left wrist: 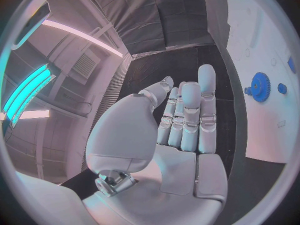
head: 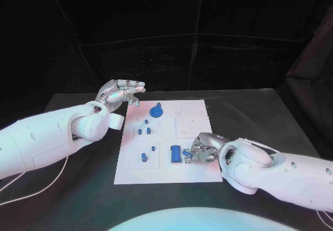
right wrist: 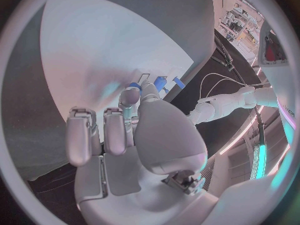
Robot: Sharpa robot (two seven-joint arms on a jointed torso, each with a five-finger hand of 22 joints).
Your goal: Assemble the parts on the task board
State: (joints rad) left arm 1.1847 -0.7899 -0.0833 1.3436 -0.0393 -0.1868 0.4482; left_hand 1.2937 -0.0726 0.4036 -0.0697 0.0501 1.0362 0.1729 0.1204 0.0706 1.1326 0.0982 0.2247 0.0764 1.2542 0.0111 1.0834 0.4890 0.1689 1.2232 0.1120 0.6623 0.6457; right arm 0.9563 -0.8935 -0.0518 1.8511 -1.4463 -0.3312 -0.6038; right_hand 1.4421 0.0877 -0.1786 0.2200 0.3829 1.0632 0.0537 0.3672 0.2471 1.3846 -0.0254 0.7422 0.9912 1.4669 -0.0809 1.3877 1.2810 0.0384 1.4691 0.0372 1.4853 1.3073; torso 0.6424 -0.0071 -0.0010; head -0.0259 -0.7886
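**Right hand pinches a blue part at the board's near edge**

The right hand (head: 203, 150) sits at the task board's (head: 198, 137) 4 o'clock corner, fingers curled around a small blue part (head: 186, 153), beside a blue block (head: 176, 154). The left hand (head: 122, 91) hovers off the board's 11 o'clock corner, fingers straight and together, holding nothing. A blue gear (head: 157, 111) stands at 12 o'clock.
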